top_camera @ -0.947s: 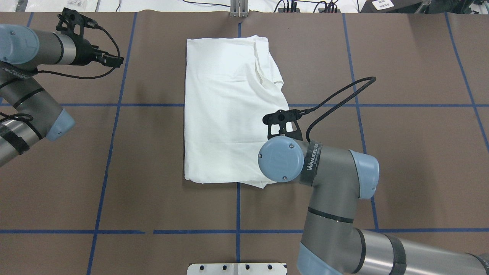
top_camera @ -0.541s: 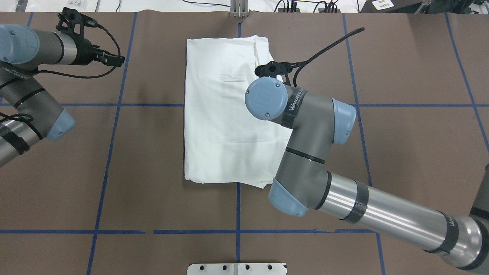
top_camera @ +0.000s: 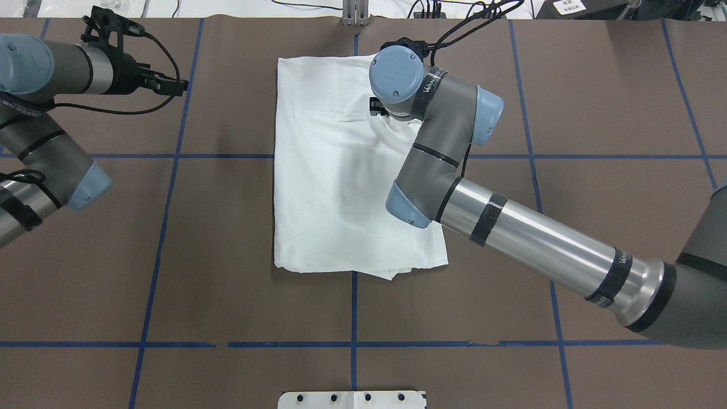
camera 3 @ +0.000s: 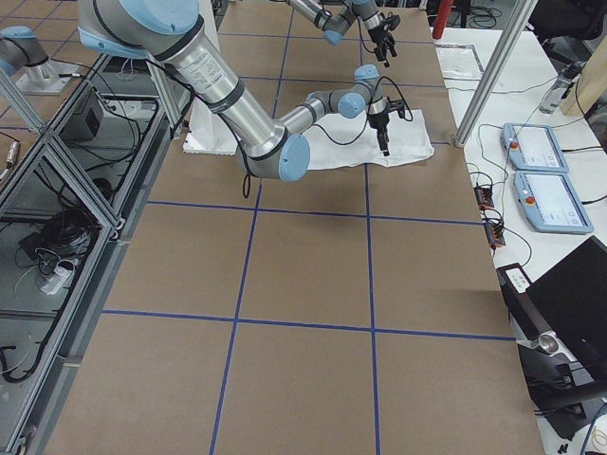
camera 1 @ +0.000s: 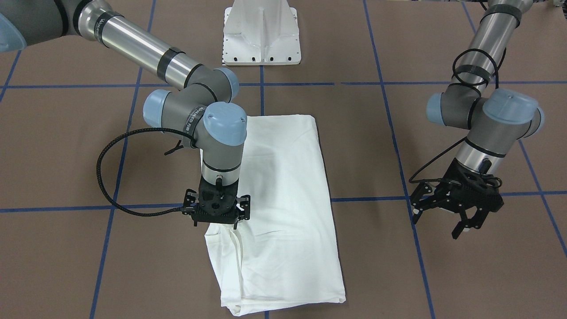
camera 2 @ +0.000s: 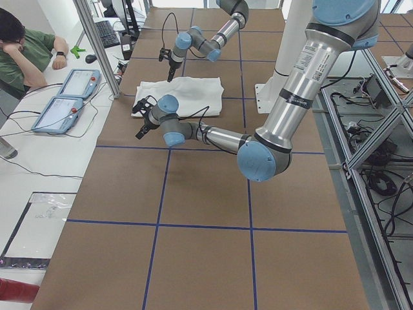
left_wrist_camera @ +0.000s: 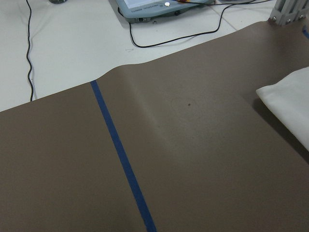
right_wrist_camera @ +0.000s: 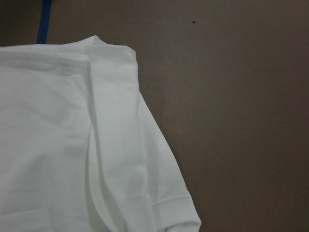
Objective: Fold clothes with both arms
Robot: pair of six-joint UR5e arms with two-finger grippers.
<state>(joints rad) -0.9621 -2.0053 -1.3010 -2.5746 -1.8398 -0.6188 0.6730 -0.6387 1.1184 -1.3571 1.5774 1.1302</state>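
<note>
Tabletop (camera 1: 398, 274): brown, with a blue tape grid. It carries the one shirt (camera 1: 288, 199).

Shirt: already folded into a long white rectangle, flat. One long edge is untidy, with layered flaps stacked along it. That edge lies directly under the right hand (camera 1: 217, 218). The whole shirt sits well apart from the left hand (camera 1: 443, 218), off to its inner side.

Right arm (top_camera: 534, 238): reaches across the shirt with its wrist pointing down at a slant. Left arm (camera 1: 483, 119): parked over bare tabletop.

Right hand: fingertips at or just above the layered edge, towards the shirt's end furthest from the robot. It is spread, not pinching cloth. Its wrist camera shows only fabric and tabletop, no fingers.

Left hand: fingers spread, nothing between them, above the tabletop.

Step, as judged: side folds done. The right hand is addressing the loose edge, either to tidy it or to grip for the end-to-end fold.

Next move calls for:
- the right hand closing on all layers at that edge, not only the top flap;
- the left hand crossing to the matching corner on the opposite edge;
- both lifting together so the stack does not skew.
</note>
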